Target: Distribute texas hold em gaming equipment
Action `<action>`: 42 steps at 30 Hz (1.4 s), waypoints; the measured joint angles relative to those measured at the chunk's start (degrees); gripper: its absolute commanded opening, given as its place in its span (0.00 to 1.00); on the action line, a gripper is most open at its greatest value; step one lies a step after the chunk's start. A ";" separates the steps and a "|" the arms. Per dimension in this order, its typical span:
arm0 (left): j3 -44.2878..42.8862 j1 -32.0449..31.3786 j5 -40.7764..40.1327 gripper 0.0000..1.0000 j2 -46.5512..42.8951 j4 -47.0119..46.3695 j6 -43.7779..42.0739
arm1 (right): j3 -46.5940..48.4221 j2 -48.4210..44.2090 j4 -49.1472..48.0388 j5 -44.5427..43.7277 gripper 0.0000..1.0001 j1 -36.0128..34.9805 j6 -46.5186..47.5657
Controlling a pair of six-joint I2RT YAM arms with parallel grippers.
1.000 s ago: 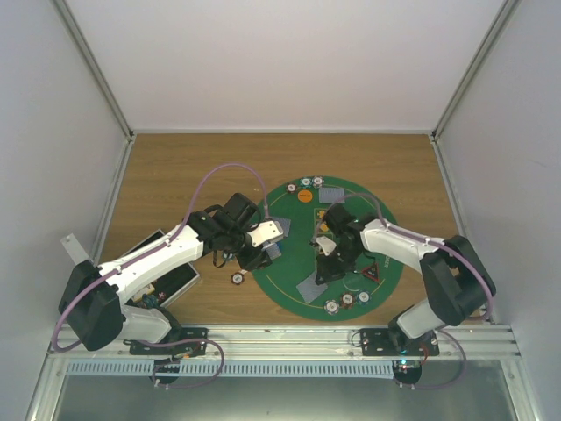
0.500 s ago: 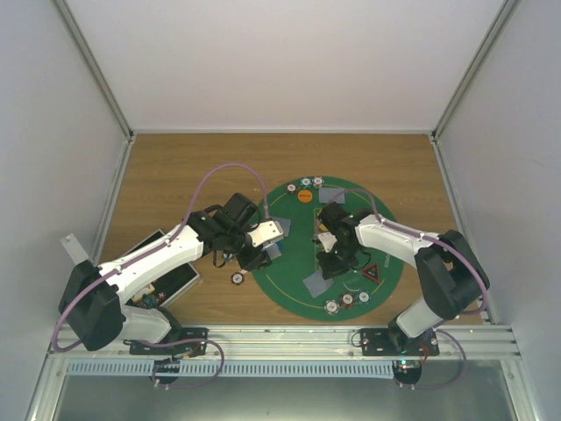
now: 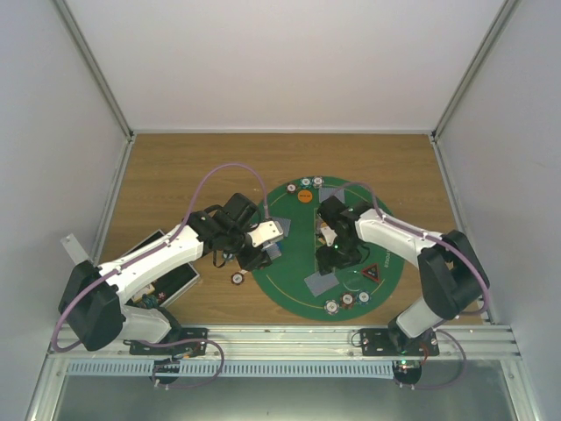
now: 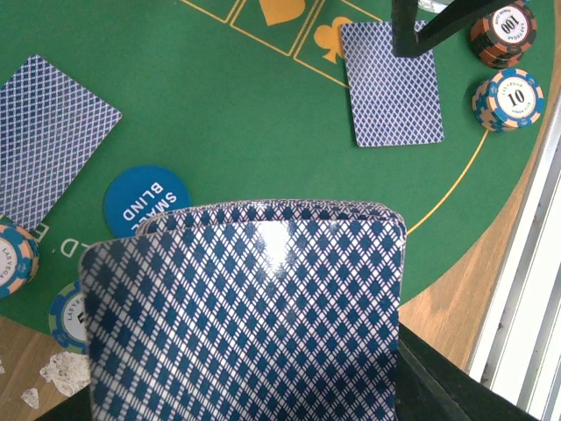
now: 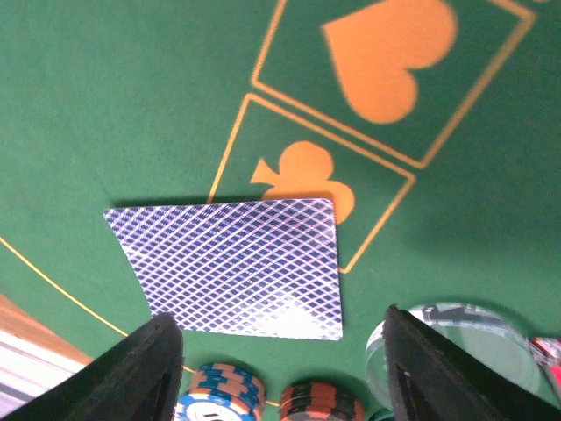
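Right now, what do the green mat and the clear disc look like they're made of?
Green mat: matte, felt-like fabric, no glare, printed orange suits. Clear disc: probably hard acrylic, see-through with bright glossy edges.

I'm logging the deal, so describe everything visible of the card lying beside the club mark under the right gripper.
The card lies flat and face down on the green mat, its back a fine blue-and-white lattice with a pale border and rounded corners, slightly glossy. One corner covers part of the orange club box. The right gripper hovers open astride it, neither finger visibly touching. The chips nearby sit clear of it.
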State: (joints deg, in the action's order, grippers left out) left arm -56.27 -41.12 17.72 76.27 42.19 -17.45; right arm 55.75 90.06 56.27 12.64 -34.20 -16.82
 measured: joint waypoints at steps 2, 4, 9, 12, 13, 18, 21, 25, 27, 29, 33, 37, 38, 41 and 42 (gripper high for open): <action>0.00 0.00 0.00 0.53 0.00 0.00 0.00 | 1.22 -0.11 1.18 -0.81 0.84 0.00 -0.02; 0.00 0.00 0.00 0.53 0.00 0.00 -0.02 | 2.38 -0.52 2.01 -1.49 0.91 0.02 -0.31; 0.00 0.00 0.02 0.53 -0.04 0.00 0.00 | 3.28 -4.46 -0.79 2.60 0.97 0.02 -1.46; 0.00 0.00 0.02 0.53 -0.22 0.00 0.00 | 2.29 -8.59 -7.28 9.03 0.99 0.02 -3.52; 0.00 0.00 0.02 0.53 -0.31 0.00 0.00 | 1.46 -10.21 -10.40 11.78 0.99 0.02 -4.76; 0.00 0.00 0.02 0.53 -0.50 0.00 0.00 | -3.58 -14.60 -26.29 22.73 0.99 0.02 -12.20; 0.00 0.00 0.04 0.53 -0.50 0.00 0.00 | -4.90 -14.03 -32.02 26.93 0.99 0.02 -14.62; 0.00 0.00 0.04 0.53 -0.61 0.00 0.00 | -4.79 -11.47 -36.87 31.26 0.99 0.02 -15.19; 0.00 0.00 0.04 0.53 -0.66 0.00 0.00 | -4.37 -9.29 -37.99 32.85 0.99 -0.15 -15.15; 0.00 0.00 0.04 0.53 -0.68 0.00 0.00 | -3.52 -6.69 -38.34 33.90 0.98 -0.55 -14.97; 0.00 0.00 0.02 0.53 -0.70 0.02 0.00 | -2.36 -3.45 -39.01 35.06 0.97 -1.11 -14.73; 0.00 0.02 0.02 0.53 -0.81 0.04 -0.02 | -1.22 -1.46 -39.41 35.47 0.97 -1.27 -14.29; 0.00 0.02 0.00 0.53 -0.85 0.07 -0.02 | -0.96 -1.07 -39.47 35.45 0.97 -1.31 -14.08; 0.00 0.00 0.02 0.53 -0.85 0.04 0.00 | -0.92 -0.66 -39.67 35.45 0.95 -1.44 -13.64; 0.00 0.00 0.02 0.53 -0.85 0.00 -0.02 | -0.92 -0.48 -39.76 35.45 0.95 -1.49 -13.49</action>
State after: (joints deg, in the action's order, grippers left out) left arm -56.27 -41.12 17.74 75.42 42.19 -17.47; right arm 54.83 89.58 16.51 48.10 -35.68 -30.30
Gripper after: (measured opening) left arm 0.533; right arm 0.962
